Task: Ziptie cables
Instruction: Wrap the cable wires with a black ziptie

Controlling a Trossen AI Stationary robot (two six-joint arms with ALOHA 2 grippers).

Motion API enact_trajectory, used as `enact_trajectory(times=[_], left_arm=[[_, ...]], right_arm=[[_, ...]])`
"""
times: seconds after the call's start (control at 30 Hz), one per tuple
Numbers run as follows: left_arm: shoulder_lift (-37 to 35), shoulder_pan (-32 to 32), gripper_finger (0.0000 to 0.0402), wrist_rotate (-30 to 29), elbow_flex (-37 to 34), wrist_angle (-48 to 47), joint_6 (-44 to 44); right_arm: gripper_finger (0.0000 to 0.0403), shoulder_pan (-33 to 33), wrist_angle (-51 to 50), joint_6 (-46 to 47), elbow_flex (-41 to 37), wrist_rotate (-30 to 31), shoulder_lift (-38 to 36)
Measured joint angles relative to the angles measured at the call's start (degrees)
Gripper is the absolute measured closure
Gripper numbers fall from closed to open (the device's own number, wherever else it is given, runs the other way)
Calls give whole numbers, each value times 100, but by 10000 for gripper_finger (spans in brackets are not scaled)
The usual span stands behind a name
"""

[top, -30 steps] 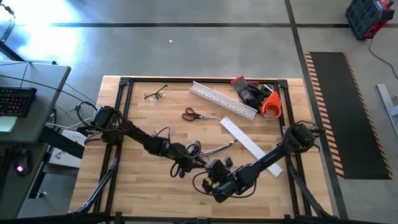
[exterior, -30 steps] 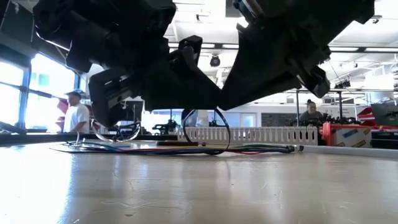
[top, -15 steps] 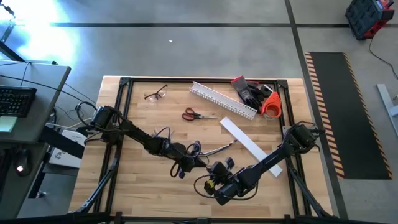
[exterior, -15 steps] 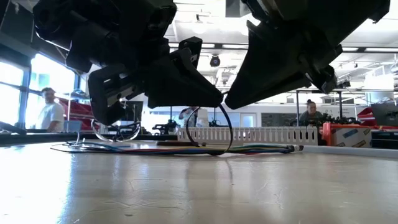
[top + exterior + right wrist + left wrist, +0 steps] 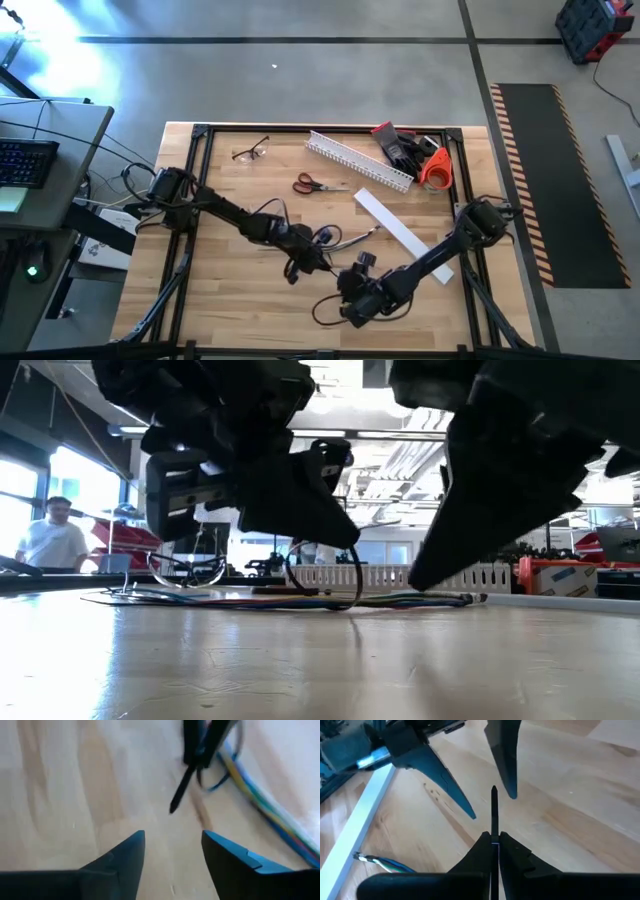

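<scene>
The thin, stiff black ziptie (image 5: 493, 815) is pinched between the closed fingers of the dark left gripper (image 5: 493, 840) near the table's middle, its free tip poking straight out towards the dark right gripper (image 5: 172, 851). That gripper's two pointed fingers stand apart, facing the tip without touching it. The ziptie loops round the loose bundle of thin coloured cables (image 5: 300, 598), which lies flat on the pale wooden table (image 5: 230, 300), trailing right. Beyond it, at the far side, lie the white slotted plastic duct (image 5: 358, 161) and red-handled scissors (image 5: 308, 183).
</scene>
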Motion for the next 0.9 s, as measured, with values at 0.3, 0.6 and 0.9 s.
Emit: enact_trajectory(times=[0.3, 0.6, 0.9], left_arm=[[0, 220, 401, 219, 47, 59, 21], [0, 220, 401, 225, 47, 56, 30], [-1, 220, 401, 226, 47, 38, 26]], right_arm=[[255, 449, 441, 773, 0, 2205, 139], [312, 179, 741, -47, 2, 2265, 196], [359, 99, 644, -270, 2, 1876, 196]])
